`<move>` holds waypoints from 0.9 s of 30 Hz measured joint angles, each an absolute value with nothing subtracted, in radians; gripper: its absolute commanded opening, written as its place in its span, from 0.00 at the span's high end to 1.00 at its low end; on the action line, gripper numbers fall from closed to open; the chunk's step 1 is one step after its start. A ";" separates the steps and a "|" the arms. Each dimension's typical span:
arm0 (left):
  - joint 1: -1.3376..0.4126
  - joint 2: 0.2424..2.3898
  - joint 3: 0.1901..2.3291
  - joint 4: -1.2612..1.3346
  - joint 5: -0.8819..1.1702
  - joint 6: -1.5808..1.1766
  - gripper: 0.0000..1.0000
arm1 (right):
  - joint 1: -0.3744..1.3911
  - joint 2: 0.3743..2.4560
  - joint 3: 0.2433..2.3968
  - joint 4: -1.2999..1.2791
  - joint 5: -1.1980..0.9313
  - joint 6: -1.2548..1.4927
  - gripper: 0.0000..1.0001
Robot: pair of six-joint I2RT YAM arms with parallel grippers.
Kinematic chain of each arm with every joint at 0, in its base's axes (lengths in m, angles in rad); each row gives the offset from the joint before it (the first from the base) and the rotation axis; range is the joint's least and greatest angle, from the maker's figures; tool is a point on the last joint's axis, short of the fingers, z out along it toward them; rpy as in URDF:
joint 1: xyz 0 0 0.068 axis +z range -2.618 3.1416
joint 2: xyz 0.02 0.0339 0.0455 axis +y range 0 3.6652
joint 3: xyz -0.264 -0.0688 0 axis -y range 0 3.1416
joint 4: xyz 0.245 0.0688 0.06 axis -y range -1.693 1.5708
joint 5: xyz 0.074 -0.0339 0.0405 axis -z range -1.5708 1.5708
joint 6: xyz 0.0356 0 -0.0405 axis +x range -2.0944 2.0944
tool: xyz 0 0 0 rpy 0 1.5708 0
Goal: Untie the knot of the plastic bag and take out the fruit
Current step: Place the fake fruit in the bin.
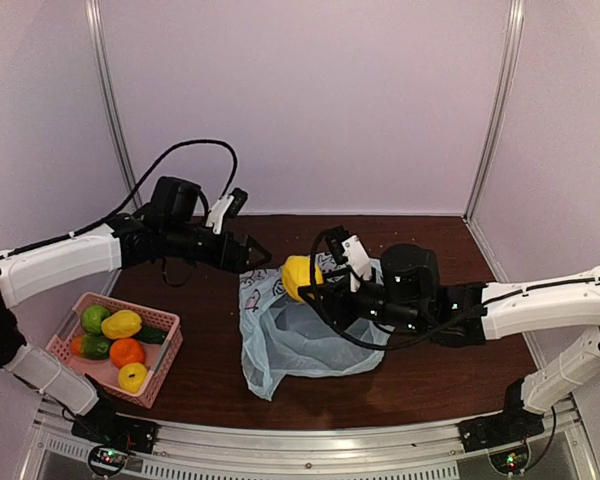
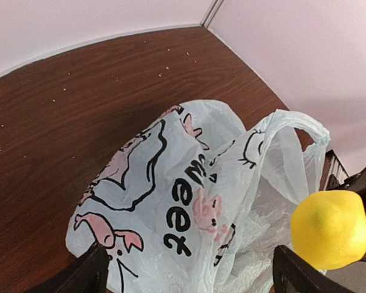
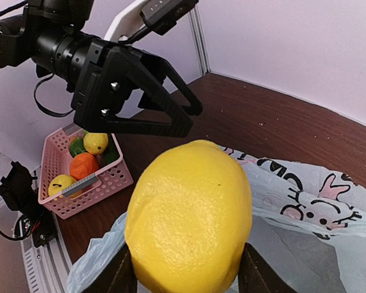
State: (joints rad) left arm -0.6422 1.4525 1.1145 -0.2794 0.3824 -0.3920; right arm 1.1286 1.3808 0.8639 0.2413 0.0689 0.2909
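Note:
The pale blue plastic bag lies open on the table, its cartoon prints showing in the left wrist view. One handle loop stands free; I see no knot. My right gripper is shut on a yellow oval fruit and holds it above the bag's far edge; in the right wrist view the fruit fills the space between the fingers. My left gripper is open just left of that fruit, over the bag's far left corner, with nothing between its spread fingers.
A pink perforated basket stands at the near left with several fruits in it: green, yellow, orange and a dark green one. It also shows in the right wrist view. Pale walls close in the back and sides.

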 measured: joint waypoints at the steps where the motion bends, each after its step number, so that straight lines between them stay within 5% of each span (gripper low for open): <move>1: -0.640 1.421 1.114 -0.292 0.373 -0.386 0.03 | 1.131 1.377 0.868 0.239 0.070 0.290 0.58; 12: -0.325 1.220 1.131 -0.487 0.379 -0.283 0.03 | 1.216 1.423 1.011 0.202 0.089 0.249 0.56; 27: -0.221 0.993 0.986 -0.465 0.163 -0.170 0.03 | 1.351 2.015 1.608 0.149 -0.032 0.234 0.56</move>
State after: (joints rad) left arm -0.2214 0.9928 0.9863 -0.4652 0.1635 -0.1703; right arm 1.3514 2.0148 1.6085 0.1486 -0.0319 0.2340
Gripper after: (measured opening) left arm 0.974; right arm 0.508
